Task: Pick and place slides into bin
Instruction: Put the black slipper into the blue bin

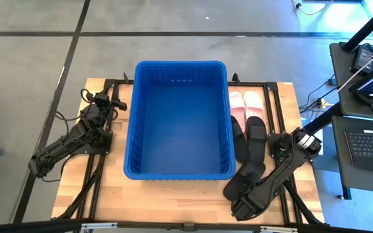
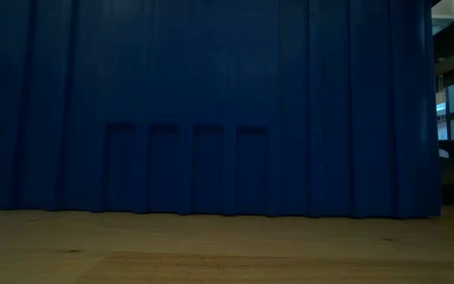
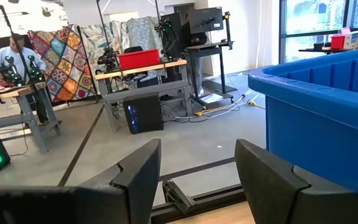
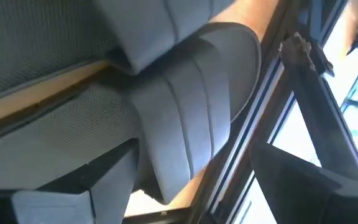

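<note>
Slides lie at three o'clock of the bin [image 1: 129, 139]: two pink slides [image 1: 245, 105] at the far end, two black slides [image 1: 249, 139] nearer, another black slide [image 1: 242, 178] at five o'clock. Right gripper [image 1: 243, 208] stands spread open over that slide; left gripper [image 1: 101, 99], at nine o'clock, is open and empty

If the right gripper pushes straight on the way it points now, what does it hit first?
Most likely the strap of the black slide lying right ahead of the open right gripper near the table's front edge; depth is hard to judge.
</note>
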Motion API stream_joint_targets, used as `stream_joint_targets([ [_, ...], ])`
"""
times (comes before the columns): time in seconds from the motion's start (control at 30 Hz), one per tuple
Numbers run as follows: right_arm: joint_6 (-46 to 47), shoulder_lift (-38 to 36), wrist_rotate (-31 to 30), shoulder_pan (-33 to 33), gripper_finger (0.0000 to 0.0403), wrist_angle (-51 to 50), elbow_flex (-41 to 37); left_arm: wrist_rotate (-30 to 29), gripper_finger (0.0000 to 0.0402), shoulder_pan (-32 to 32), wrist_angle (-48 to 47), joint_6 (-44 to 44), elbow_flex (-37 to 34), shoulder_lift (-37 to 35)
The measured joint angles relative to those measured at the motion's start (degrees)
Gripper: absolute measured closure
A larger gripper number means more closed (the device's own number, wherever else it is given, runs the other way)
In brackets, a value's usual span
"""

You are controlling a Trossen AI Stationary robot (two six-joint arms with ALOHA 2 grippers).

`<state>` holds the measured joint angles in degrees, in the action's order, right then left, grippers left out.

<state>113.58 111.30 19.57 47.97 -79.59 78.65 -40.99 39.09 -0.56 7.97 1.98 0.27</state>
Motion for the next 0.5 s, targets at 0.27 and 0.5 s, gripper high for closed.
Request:
stream_joint_targets([
  [0.27,-4.4,2.5,0.0,0.0,0.0096,1.0,0.0,0.0,0.02,0.0,0.0,0.0,0.0,0.0],
  [0.5,-6.1,3.5,-0.9,0.0,0.0096,1.8,0.0,0.0,0.02,0.0,0.0,0.0,0.0,0.0],
])
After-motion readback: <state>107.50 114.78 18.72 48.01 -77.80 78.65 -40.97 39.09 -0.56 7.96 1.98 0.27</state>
